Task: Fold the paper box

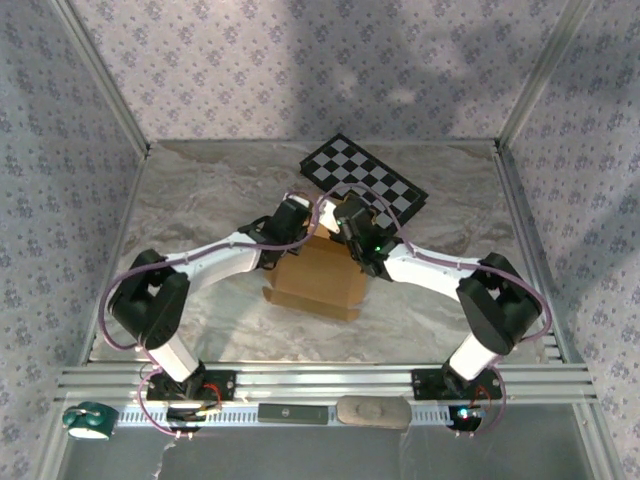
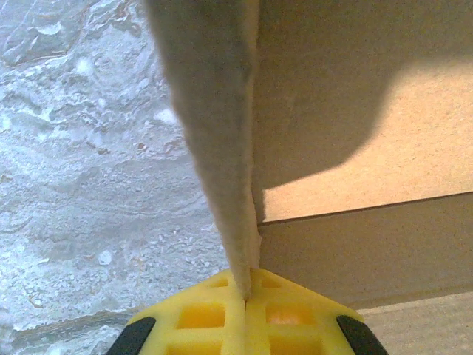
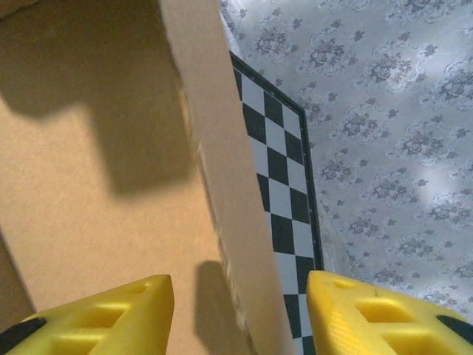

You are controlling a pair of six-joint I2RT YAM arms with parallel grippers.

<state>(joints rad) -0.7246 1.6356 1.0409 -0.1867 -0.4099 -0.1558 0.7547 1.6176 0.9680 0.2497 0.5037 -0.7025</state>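
The tan paper box (image 1: 318, 280) lies partly folded at the table's middle, between both arms. My left gripper (image 1: 300, 222) is at its far left corner. In the left wrist view the yellow fingers (image 2: 199, 318) are shut on the edge of an upright cardboard flap (image 2: 214, 111), with a box panel (image 2: 369, 148) to its right. My right gripper (image 1: 345, 225) is at the far right corner. Its yellow fingers (image 3: 111, 310) stand apart on either side of an upright cardboard wall (image 3: 222, 185), with a gap on each side, so my right gripper (image 3: 240, 310) is open.
A black-and-white checkered board (image 1: 365, 180) lies just behind the box, also seen past the wall as the checkered board (image 3: 281, 185). Patterned walls and aluminium posts enclose the marbled table (image 1: 200, 200). A green tape roll (image 1: 87, 420) sits by the front rail.
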